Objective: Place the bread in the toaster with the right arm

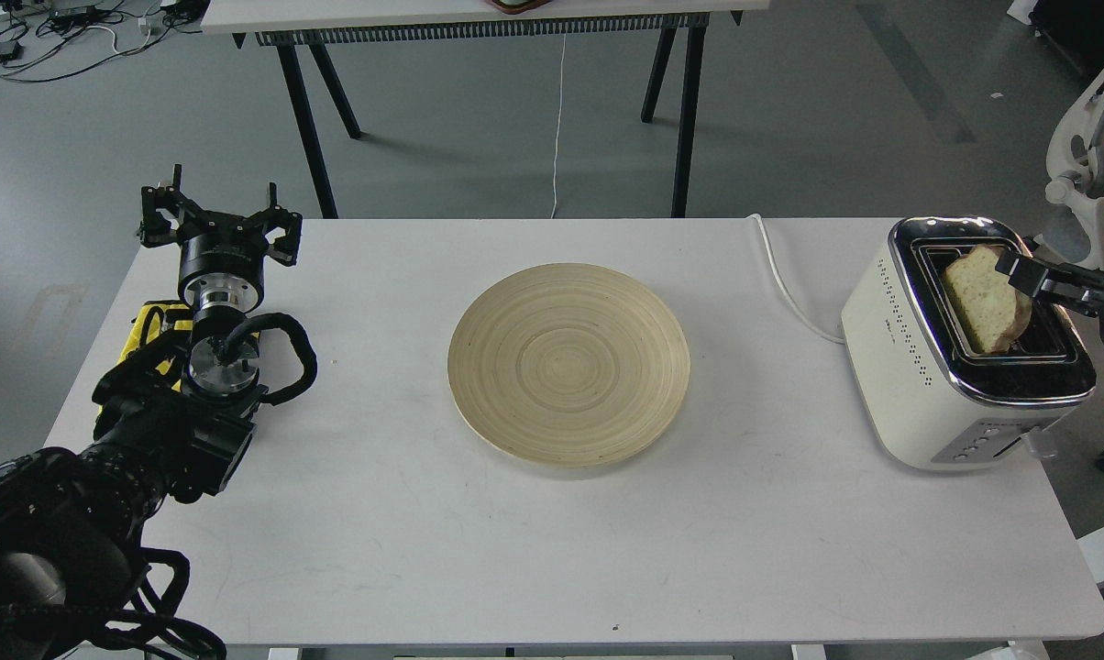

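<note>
The cream-white toaster [919,367] with a chrome top stands at the right end of the white table. The bread [981,297] stands partly down in the toaster's left slot, its upper part still showing. My right gripper [1018,273] comes in from the right edge and is shut on the bread's upper right edge, just above the toaster top. My left gripper [217,218] is held above the table's far left corner, fingers spread, holding nothing.
A round wooden plate [568,362] lies at the table's middle. The toaster's white cord [784,280] runs off the back edge. A second table [479,18] stands behind. A white chair [1088,147] is at the right.
</note>
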Available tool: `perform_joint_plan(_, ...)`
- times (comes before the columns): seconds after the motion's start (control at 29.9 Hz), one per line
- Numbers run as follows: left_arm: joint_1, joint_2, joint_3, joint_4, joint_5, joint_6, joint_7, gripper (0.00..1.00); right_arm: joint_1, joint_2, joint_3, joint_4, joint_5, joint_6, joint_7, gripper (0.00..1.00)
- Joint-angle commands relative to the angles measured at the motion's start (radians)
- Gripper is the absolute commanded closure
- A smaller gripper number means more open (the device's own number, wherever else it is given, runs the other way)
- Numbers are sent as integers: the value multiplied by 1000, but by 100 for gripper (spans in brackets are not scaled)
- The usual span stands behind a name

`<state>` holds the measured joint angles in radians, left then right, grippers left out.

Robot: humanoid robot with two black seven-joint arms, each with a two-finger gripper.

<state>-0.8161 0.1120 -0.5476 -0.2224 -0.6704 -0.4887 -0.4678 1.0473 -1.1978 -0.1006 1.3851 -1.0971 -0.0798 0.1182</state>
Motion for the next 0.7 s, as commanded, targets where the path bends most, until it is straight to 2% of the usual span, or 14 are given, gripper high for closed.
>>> perform_joint_plan(0.0, 0, 0, 0, 0, 0, 0, 0, 0, -1, 7, 8, -1, 8, -8, 1, 34)
perform_joint_plan(0.07, 0, 0, 0, 0, 0, 0, 0, 0, -1, 9, 18, -1, 11, -9, 1, 22)
perform_joint_plan(0.23, 0, 0, 0, 0, 0, 0, 0, 0, 0, 9, 83, 11, 55, -15, 8, 20)
perform_joint_plan(0.4, 0, 0, 0, 0, 0, 0, 0, 0, -1, 87, 176, 35, 268, -15, 26, 20)
perform_joint_plan(0.47, 0, 0, 0, 0, 0, 0, 0, 0, -3, 153, 188, 26, 380, -14, 73, 20)
perform_joint_plan(0.54, 0, 0, 0, 0, 0, 0, 0, 0, -3, 239, 191, 16, 492, -9, 145, 20)
perform_joint_plan(0.67, 0, 0, 0, 0, 0, 0, 0, 0, -10, 420, 199, -50, 716, -3, 231, 20)
